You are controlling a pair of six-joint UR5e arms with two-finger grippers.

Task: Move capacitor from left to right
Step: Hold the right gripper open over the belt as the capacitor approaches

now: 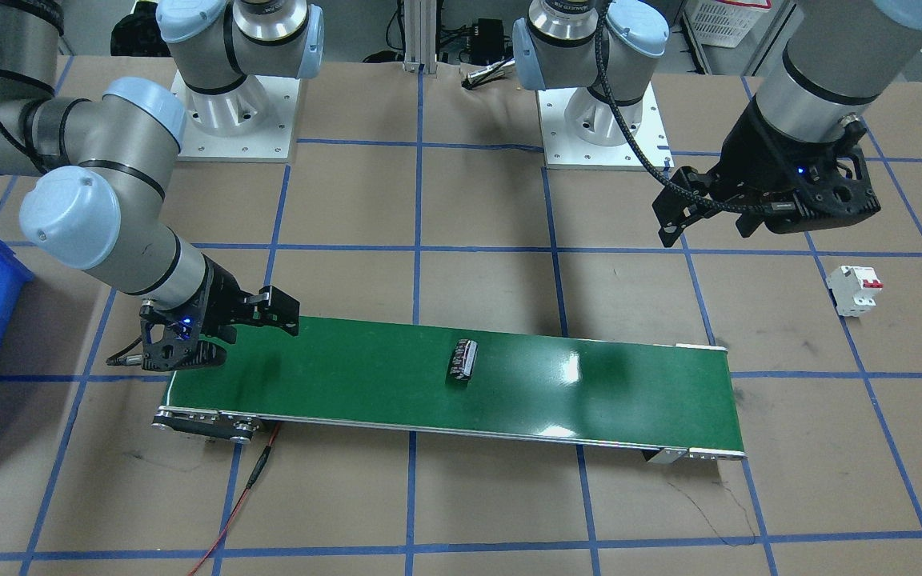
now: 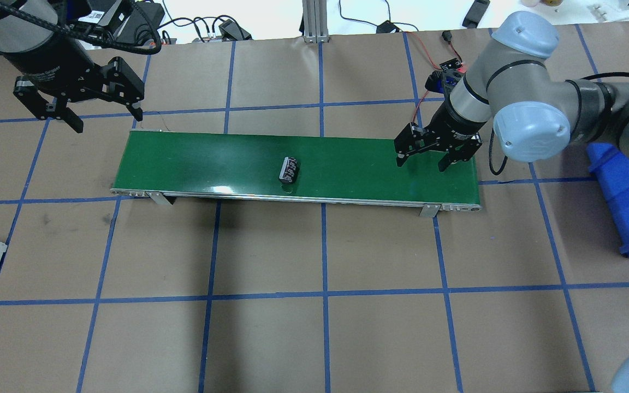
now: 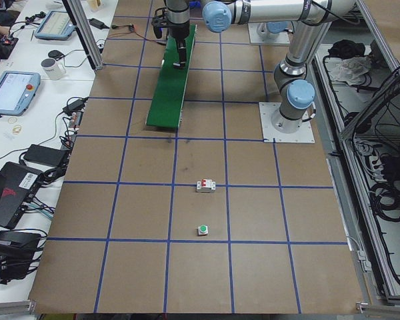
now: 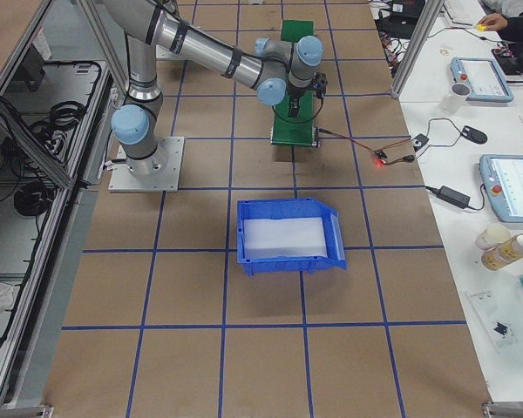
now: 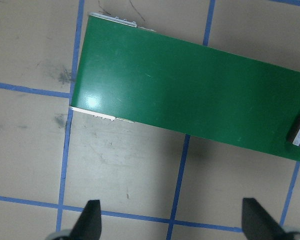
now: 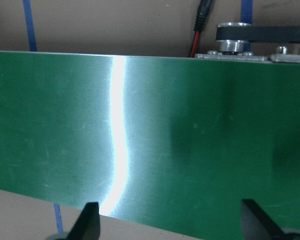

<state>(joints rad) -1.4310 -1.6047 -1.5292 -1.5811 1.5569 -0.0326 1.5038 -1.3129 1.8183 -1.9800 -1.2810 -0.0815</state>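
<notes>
Brown gridded table (image 2: pixel 271 245): capacitor (image 2: pixel 289 170) lying mid-belt

It rests on the green conveyor belt (image 2: pixel 200 164) near the overhead frame's centre, touching neither arm. Upper left, the left gripper (image 2: pixel 108 123) hangs spread wide and empty. Centre right, over the belt, the right gripper (image 2: pixel 421 165) is likewise spread and empty

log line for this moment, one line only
capacitor: free, midway along green belt | left pincer: open, beside belt's left end | right pincer: open, above belt's right end
</notes>
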